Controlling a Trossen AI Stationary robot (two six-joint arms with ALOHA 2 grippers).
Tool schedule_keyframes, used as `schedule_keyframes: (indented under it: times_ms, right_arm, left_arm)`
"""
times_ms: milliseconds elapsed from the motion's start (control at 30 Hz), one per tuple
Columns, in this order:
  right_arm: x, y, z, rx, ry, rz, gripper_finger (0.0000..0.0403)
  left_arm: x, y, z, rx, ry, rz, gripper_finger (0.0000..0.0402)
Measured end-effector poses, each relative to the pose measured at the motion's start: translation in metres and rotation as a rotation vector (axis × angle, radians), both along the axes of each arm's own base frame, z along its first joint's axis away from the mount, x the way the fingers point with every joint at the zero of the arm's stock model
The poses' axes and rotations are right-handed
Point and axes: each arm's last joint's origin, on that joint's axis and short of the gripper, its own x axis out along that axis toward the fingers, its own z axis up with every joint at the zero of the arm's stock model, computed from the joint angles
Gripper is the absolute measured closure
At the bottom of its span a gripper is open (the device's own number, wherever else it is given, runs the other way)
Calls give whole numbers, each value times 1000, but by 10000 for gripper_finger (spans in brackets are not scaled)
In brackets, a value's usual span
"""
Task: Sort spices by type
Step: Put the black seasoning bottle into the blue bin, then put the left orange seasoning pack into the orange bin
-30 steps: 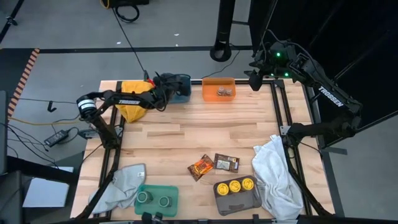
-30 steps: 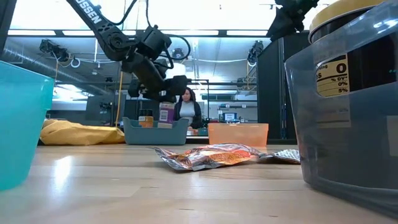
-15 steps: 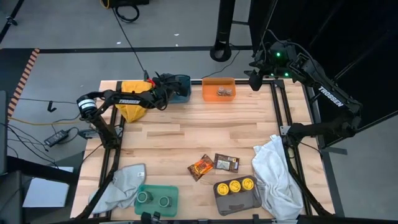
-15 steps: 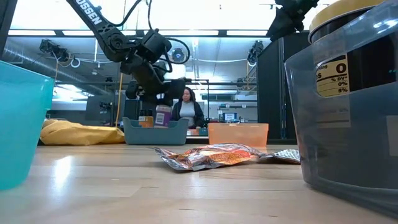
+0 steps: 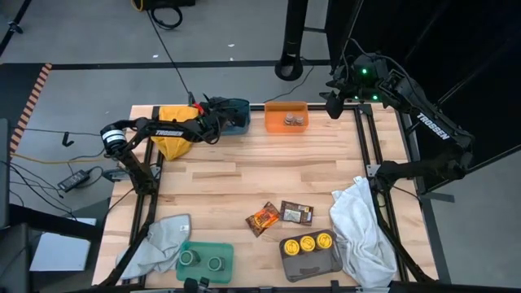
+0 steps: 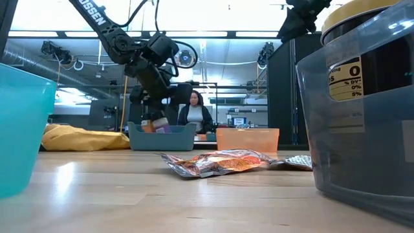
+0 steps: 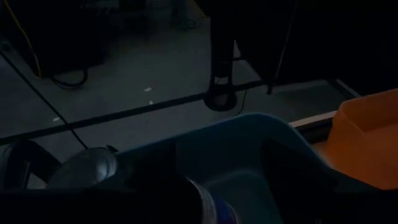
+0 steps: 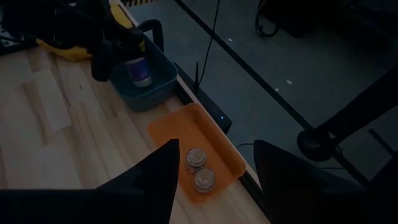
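Left gripper (image 5: 213,119) sits low over the blue bin (image 5: 238,122) at the far edge of the table, a yellow cloth (image 5: 172,130) just behind its wrist. Its fingers are parted. A white-and-purple labelled jar (image 8: 138,70) stands inside the blue bin directly under the fingers; contact not resolvable.

Orange tray (image 5: 286,108), just beside the blue bin on the side away from the left arm: two jars with clear-grey lids (image 5: 294,121), touching.

Right gripper (image 5: 333,104) hangs above the far right table corner, next to the orange tray, fingers spread, holding nothing.

Near edge, well apart from both grippers:
- grey tray (image 5: 310,259): three yellow-lidded jars (image 5: 307,242) in a row.
- green tray (image 5: 205,265): two green-lidded jars (image 5: 201,260).
- orange packet (image 5: 263,217) and brown packet (image 5: 296,213) lie flat on the table (image 5: 244,175), outside any container.
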Motion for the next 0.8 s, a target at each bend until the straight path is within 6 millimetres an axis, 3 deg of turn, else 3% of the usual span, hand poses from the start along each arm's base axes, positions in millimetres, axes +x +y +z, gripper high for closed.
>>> schedule_keyframes:
  times_ms: [467, 633, 800]
  right_arm:
    - [0, 0, 0, 1, -1, -1, 189]
    - [0, 0, 0, 1, 0, 0, 189]
    - [0, 0, 0, 0, 1, 1, 186]
  left_arm:
    - [9, -2, 12, 46, 53, -64, 161]
    - [25, -9, 35, 108, 101, -180, 161]
    - [48, -26, 72, 130, 127, -411, 161]
